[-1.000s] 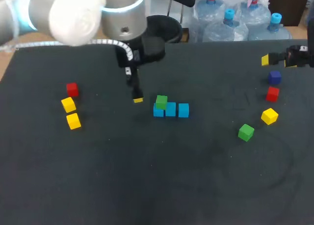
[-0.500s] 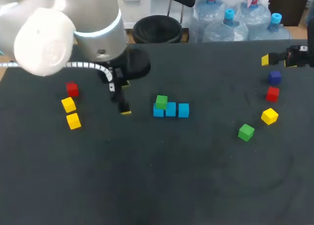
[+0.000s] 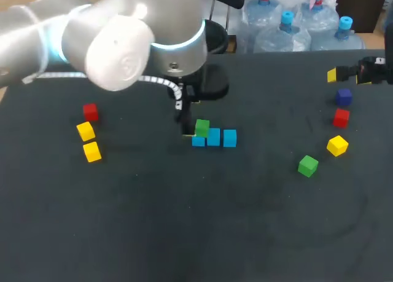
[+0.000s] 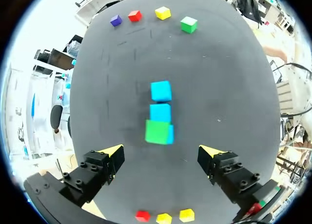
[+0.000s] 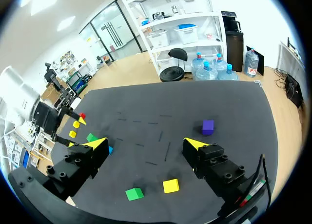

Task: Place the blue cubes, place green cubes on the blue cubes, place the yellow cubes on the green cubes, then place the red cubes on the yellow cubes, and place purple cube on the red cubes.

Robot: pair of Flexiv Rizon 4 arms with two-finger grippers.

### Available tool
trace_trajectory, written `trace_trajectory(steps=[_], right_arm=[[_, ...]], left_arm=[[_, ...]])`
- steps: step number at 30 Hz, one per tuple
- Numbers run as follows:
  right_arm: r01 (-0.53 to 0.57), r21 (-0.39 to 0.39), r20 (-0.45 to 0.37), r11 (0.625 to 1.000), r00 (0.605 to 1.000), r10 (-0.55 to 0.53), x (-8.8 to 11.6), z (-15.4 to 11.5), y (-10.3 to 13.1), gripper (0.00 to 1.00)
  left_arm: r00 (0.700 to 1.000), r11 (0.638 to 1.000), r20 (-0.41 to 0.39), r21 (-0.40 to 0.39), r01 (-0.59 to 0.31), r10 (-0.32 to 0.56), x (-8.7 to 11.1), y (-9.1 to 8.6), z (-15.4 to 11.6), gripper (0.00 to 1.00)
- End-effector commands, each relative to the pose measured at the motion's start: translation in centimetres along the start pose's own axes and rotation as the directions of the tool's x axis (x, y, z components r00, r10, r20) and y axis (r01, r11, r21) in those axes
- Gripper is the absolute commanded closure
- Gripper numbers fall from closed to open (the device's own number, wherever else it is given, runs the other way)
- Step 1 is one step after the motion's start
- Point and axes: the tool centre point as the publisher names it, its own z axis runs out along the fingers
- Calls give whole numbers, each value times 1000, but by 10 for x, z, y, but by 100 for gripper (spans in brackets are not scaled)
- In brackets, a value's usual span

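1. Three blue cubes [image 3: 214, 137] sit side by side in a short row near the middle of the dark tabletop [image 3: 196, 233].
2. One green cube [image 3: 202, 128] rests on top of the blue cube at the row's left end; the other two show their blue tops.
3. Reaching in from the left, the left arm [image 3: 135, 42] ends at that stack. The left gripper [image 4: 162, 152] hangs just beside the green cube, on the side away from the rest of the row.
4. Seen from the left wrist, its fingers [image 4: 113, 152] are spread wide with nothing held. The green-topped stack lies just ahead of them, and the remaining blue cubes run on in a line beyond it.
5. Well off to the left of the row lie the left red cube [image 3: 90, 112] and the two left yellow cubes [image 3: 86, 131] in a loose line, the red one farthest from the robot.
6. On the right side of the tabletop stand the purple cube [image 3: 343, 97] and the right red cube [image 3: 341, 117] just nearer than it. The right yellow cube [image 3: 337, 145] and the loose green cube [image 3: 307, 166] come next, each apart from the others.
7. The right gripper [image 5: 145, 145] sits at the far right edge, near the purple cube. Its fingers are also parted wide and empty, with the purple cube ahead of them in the right wrist view.
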Motion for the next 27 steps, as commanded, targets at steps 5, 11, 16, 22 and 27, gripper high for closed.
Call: trace_trajectory(steps=[5,11,16,22,27], right_arm=[[0,2,0,1000,1000,0,0,-1,0,0],[0,2,0,1000,1000,0,0,-1,0,0],[0,2,0,1000,1000,0,0,-1,0,0],[0,2,0,1000,1000,0,0,-1,0,0],[0,2,0,1000,1000,0,0,-1,0,0]], left_arm=[[998,997,-51,78,-15,19,-13,25,10,4],[999,993,-33,113,-29,32,-10,25,13,21],[999,986,-13,158,-47,49,-6,25,17,20],[998,982,-21,182,-59,64,-6,23,23,23],[998,979,-17,195,-63,67,-8,20,29,53]])
